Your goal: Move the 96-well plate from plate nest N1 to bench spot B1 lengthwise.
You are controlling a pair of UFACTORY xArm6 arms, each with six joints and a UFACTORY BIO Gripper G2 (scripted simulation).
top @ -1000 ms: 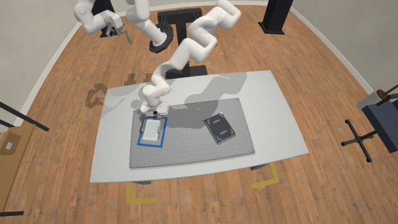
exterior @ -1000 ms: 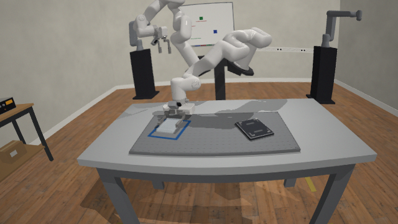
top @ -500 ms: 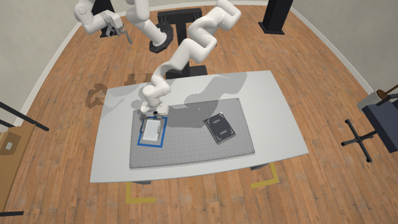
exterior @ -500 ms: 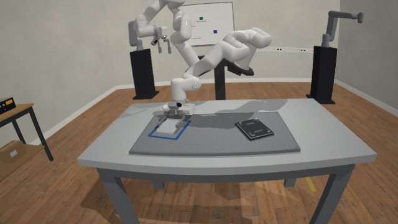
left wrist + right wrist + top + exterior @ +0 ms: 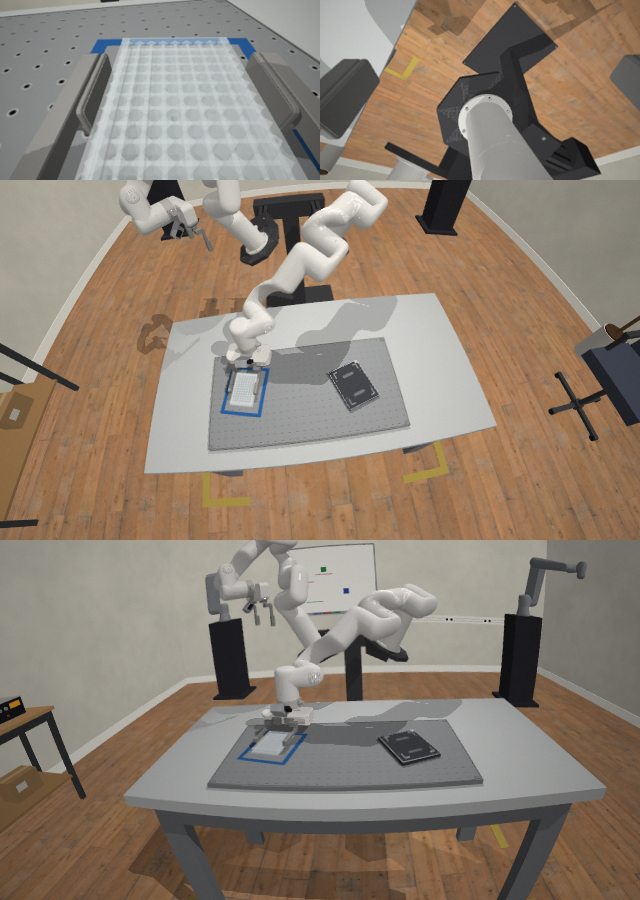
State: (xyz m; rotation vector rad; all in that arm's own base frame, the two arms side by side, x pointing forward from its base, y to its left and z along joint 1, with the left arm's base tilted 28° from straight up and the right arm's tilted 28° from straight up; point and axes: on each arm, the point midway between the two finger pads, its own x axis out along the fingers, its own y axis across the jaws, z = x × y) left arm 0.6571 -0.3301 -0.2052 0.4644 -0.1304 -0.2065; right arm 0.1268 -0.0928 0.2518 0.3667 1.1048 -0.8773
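Note:
The white 96-well plate (image 5: 244, 396) (image 5: 270, 746) (image 5: 177, 114) is between the fingers of my left gripper (image 5: 243, 388) (image 5: 272, 741) (image 5: 182, 94), which is shut on its long sides. It is lengthwise inside the blue taped outline (image 5: 240, 414) (image 5: 261, 761) (image 5: 105, 42) in the top view. Its far edge overlaps the far tape line in the left wrist view. Any small gap under it cannot be told. The black plate nest (image 5: 353, 385) (image 5: 409, 747) holds no plate. My right gripper (image 5: 194, 239) (image 5: 265, 623) is open and empty, high behind the table.
The grey perforated board (image 5: 310, 410) (image 5: 345, 770) carries the outline at one end and the nest at the other. It lies on the pale table (image 5: 440, 380) (image 5: 520, 755). The left arm reaches over the board's back edge. The right wrist view shows an arm base and stand.

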